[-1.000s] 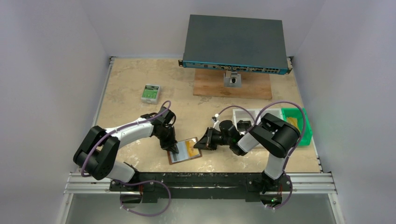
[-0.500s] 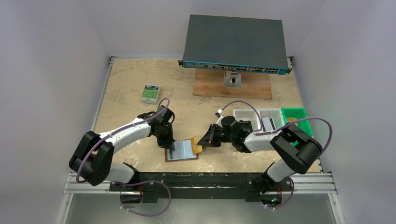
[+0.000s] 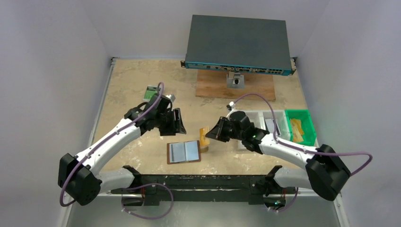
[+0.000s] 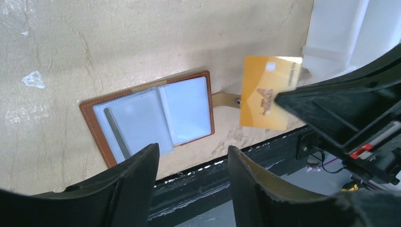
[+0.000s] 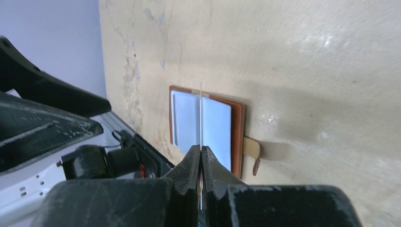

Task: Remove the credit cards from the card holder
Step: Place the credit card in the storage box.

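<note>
The brown card holder (image 3: 184, 152) lies open and flat near the table's front edge, its grey-blue pockets facing up (image 4: 146, 118). Its snap tab (image 5: 253, 149) sticks out to the right. A pale card with a dark stripe (image 4: 116, 135) sits in the left pocket. My right gripper (image 3: 211, 134) is shut on a gold credit card (image 3: 204, 138), held upright in the air just right of the holder (image 4: 267, 94). The right wrist view shows that card edge-on (image 5: 201, 118) between the closed fingertips (image 5: 201, 150). My left gripper (image 3: 178, 122) hovers open and empty above and behind the holder (image 4: 193, 153).
A small green-and-white box (image 3: 152, 91) sits at the back left, partly behind the left arm. A grey network switch (image 3: 238, 45) rests on a wooden board (image 3: 236, 87) at the back. White bins (image 3: 265, 120) and a green bin (image 3: 300, 125) stand right. The black rail (image 3: 203, 182) runs along the front.
My left gripper has let go of the card holder, risen back away from it and opened. The right gripper has drawn the gold card out and lifted it clear to the right.
</note>
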Robot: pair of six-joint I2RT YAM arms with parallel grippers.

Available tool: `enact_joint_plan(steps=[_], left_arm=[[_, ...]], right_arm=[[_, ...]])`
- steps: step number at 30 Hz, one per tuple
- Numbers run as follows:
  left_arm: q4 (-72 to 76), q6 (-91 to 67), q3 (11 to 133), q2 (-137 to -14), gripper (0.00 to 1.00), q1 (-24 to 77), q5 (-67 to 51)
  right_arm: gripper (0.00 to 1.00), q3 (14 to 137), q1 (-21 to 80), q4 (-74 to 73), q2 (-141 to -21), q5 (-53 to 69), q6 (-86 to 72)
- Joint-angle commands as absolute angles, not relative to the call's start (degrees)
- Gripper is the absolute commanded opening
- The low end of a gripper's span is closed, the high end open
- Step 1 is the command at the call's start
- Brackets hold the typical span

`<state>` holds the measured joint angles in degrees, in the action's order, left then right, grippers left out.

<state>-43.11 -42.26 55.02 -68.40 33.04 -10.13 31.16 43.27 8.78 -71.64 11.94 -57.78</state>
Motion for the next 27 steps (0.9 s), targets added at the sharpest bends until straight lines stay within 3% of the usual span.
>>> enact_joint_plan(steps=[1, 4, 12, 27], left_arm=[[-45.8, -40.4, 57.3, -66.6, 0.60, 33.2, -11.1], [-46.2, -39.8, 58.0, -66.4, 0.68, 33.2, -11.8], [-47.0, -37.5, 60.6, -66.1, 0.71, 33.2, -14.2], [-49.0, -33.2, 62.5, -67.6, 0.71, 33.2, -18.4]], right_arm=[[0.00, 36.2, 41.8, -4.6, -65.3, 3.1, -56.1], [0.00, 40.1, 40.4, -13.6, -63.1, -3.5, -55.3], [0.00, 47.7, 33.6, -34.1, -58.2, -20.6, -57.5], [0.00, 56.8, -1.5, -45.9, -67.5, -30.4, -50.4]])
